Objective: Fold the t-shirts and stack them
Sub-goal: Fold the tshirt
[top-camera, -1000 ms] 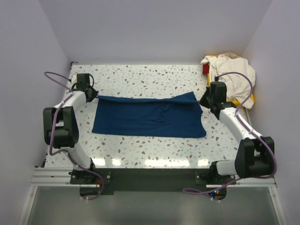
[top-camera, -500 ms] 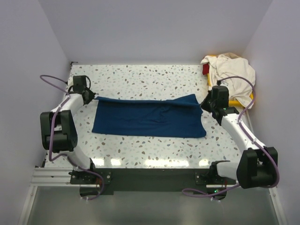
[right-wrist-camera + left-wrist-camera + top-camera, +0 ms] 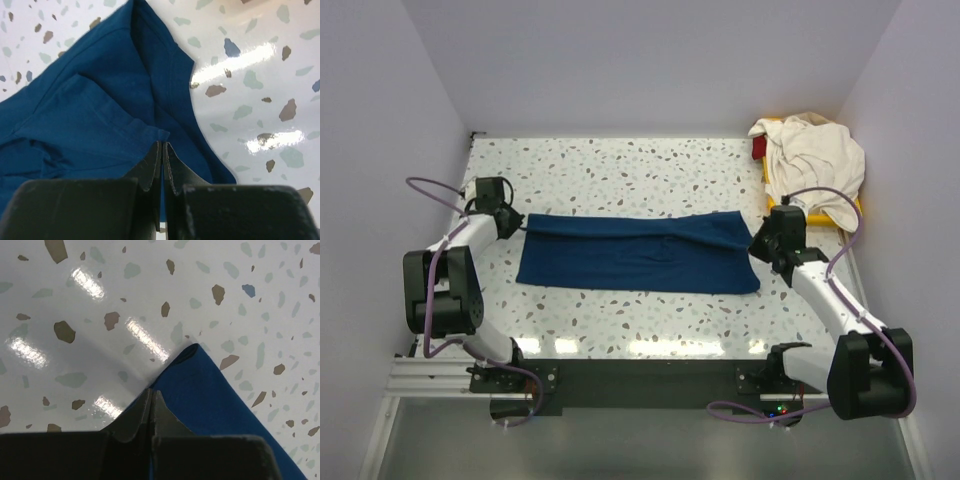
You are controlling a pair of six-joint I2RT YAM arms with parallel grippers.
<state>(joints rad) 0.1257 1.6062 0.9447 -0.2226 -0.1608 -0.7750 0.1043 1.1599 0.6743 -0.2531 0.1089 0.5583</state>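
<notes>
While the left end effector (image 3: 151, 392) pinches one far corner of the navy shirt (image 3: 640, 255), the right end effector (image 3: 163, 145) is clamped tight on a fold at the opposite far corner. Between them the shirt lies stretched in a folded band on the tabletop (image 3: 620, 170). Just beyond the right end effector, the cream shirt (image 3: 815, 160) is heaped on a yellow tray (image 3: 857, 210).

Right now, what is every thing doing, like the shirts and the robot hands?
navy t-shirt: lying in a long band, pinched at both ends
cream t-shirt: crumpled, heaped on the yellow tray
yellow tray: mostly covered
left gripper: shut on the navy t-shirt
right gripper: shut on the navy t-shirt
</notes>
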